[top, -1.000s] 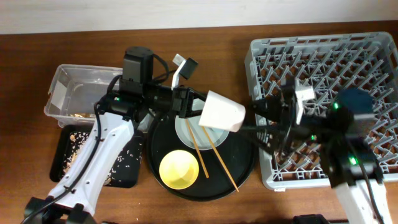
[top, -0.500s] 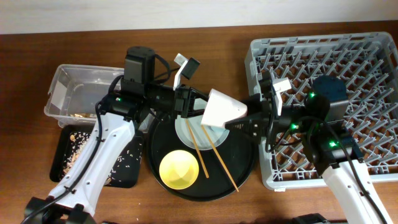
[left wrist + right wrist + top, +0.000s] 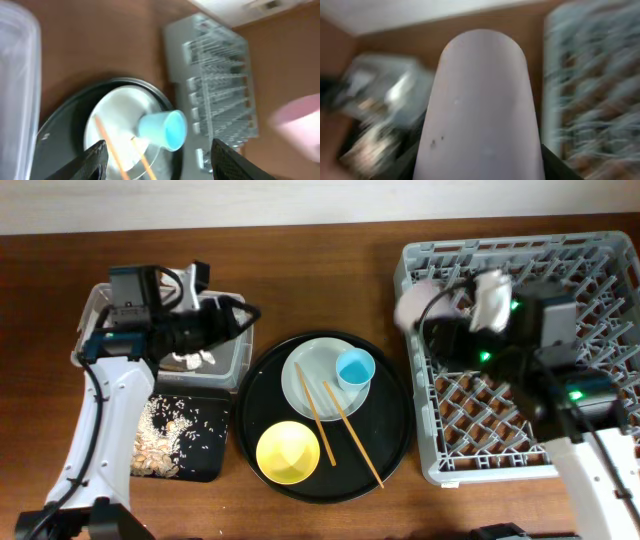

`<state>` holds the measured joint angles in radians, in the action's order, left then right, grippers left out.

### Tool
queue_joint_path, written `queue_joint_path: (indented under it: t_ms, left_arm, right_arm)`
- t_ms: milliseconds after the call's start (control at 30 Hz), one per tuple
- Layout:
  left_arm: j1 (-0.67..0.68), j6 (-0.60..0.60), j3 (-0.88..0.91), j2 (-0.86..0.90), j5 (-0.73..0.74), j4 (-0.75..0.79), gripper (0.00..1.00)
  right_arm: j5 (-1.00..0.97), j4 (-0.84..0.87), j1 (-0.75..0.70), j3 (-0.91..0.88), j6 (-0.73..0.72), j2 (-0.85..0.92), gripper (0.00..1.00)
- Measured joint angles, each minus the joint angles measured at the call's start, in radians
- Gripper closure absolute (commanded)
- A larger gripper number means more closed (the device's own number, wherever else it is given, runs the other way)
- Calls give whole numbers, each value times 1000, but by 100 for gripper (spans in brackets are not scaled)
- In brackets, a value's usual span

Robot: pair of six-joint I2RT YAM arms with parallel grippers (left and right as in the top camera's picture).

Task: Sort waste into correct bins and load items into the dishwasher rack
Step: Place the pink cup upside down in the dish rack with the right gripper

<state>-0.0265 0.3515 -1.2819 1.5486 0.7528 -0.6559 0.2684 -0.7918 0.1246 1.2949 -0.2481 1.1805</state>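
Right gripper [image 3: 428, 318] is pinched on the small pink cup [image 3: 480, 110], which is blurred, above the dishwasher rack [image 3: 600, 260] at its far-left corner, on the desk's right side. Left gripper [image 3: 160, 160] is spread wide and empty, over the clear tub [image 3: 88, 330] near the left edge. Beyond its fingertips the small blue cup [image 3: 162, 130] sits on the pale plate [image 3: 305, 375].

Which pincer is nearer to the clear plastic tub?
Left. The left pincer hangs open above the right end of the clear tub; the right pincer is far off, over the left edge of the dishwasher rack, shut on the pink cup.
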Motion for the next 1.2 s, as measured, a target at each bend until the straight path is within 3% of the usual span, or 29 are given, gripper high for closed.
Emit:
queue_joint_path:
  t_ms: [133, 367, 567, 767, 900, 1033, 1200]
  left_arm:
    - [114, -16, 3, 0, -150, -44, 36]
    - [282, -23, 9, 0, -375, -107, 36]
    - [297, -23, 9, 0, -440, -129, 35]
    - [297, -23, 9, 0, -451, -138, 35]
    - [297, -23, 9, 0, -452, -138, 35]
    - [297, -23, 9, 0, -452, -138, 36]
    - [322, -23, 9, 0, -455, -134, 43]
  right_arm:
    - [-176, -31, 0, 119, 40, 108, 63]
    - [-302, 27, 0, 127, 95, 401, 62]
    - [-314, 29, -16, 127, 103, 552, 61]
    - [-314, 13, -32, 127, 103, 562, 61]
    - [-314, -7, -32, 126, 103, 562, 39]
    - [-319, -6, -32, 126, 111, 562, 4]
    - [-317, -17, -32, 127, 114, 562, 3]
